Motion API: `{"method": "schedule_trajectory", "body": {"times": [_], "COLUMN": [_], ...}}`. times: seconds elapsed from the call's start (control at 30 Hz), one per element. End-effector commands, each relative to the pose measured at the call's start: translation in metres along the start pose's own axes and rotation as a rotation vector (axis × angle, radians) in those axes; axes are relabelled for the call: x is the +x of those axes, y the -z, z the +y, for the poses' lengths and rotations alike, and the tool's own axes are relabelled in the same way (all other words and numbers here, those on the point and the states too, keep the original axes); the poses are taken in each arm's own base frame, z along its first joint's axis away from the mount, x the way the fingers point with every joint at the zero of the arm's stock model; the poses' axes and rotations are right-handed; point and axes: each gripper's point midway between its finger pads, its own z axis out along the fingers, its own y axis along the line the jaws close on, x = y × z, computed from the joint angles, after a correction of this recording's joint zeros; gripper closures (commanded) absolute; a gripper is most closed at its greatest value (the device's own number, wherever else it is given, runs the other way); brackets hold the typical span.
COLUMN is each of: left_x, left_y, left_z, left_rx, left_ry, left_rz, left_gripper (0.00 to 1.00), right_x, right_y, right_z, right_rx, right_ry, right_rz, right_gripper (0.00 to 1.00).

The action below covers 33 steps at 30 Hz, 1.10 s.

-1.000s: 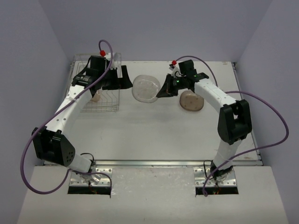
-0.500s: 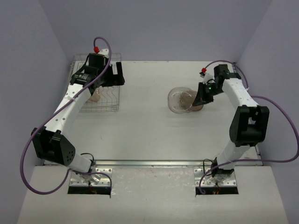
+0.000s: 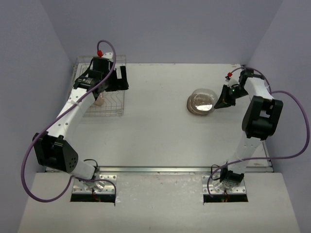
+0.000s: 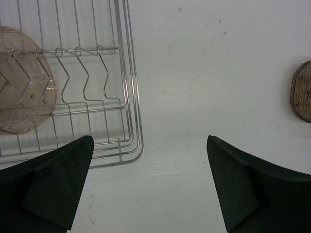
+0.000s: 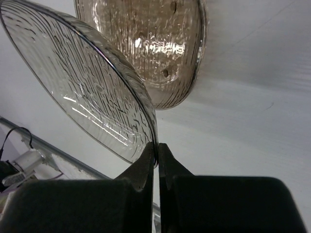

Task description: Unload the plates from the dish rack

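My right gripper (image 5: 155,148) pinches the rim of a grey plate (image 5: 82,82), tilted over a brown plate (image 5: 150,43), centre right. My left gripper (image 4: 148,141) gapes over the dish rack (image 4: 127,97) corner, upper left; a pink plate (image 4: 24,92) stands inside.

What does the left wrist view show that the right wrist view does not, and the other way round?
Only the left wrist view shows the dish rack, with one pink plate among its wires, and the open left claw over the table.

Only the right wrist view shows the right claw shut on the rim of a tilted clear plate, over a brown plate lying on the table.

Both show the white table. A plate edge at the left wrist view's right border is probably one of those two plates.
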Motion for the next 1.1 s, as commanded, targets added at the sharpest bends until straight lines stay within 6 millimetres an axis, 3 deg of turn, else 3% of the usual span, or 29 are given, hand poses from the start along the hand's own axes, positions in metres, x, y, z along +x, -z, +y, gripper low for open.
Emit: {"method": "schedule_trajectory", "body": {"times": [0.0, 0.2, 0.63, 0.73, 0.83, 0.9, 1.07], "left_x": [-0.019, -0.018, -0.012, -0.011, -0.012, -0.013, -0.02], "left_y": [0.011, 0.015, 0.015, 0.014, 0.015, 0.015, 0.019], "left_z": [0.006, 0.012, 0.016, 0.018, 0.021, 0.022, 0.029], "left_rx": [-0.025, -0.042, -0.047, -0.058, -0.07, -0.076, -0.113], "left_ry": [0.031, 0.036, 0.041, 0.042, 0.043, 0.048, 0.051], "left_rz": [-0.087, -0.092, -0.091, -0.091, -0.095, -0.098, -0.123], "left_gripper": [0.0, 0.0, 0.0, 0.0, 0.0, 0.0, 0.0], "right_x": [-0.028, -0.041, -0.045, -0.048, -0.049, -0.049, -0.056], "right_y": [0.007, -0.003, -0.019, -0.019, -0.015, -0.006, 0.033], "right_z": [0.008, 0.002, -0.006, -0.007, -0.004, 0.005, 0.041], "right_rx": [-0.047, -0.053, -0.065, -0.063, -0.063, -0.077, -0.135], "right_ry": [0.005, -0.026, -0.056, -0.054, -0.058, -0.058, -0.017], "right_rz": [-0.06, -0.055, -0.014, -0.012, -0.01, -0.012, -0.082], "right_gripper": [1.0, 1.0, 0.98, 0.81, 0.37, 0.19, 0.03]}}
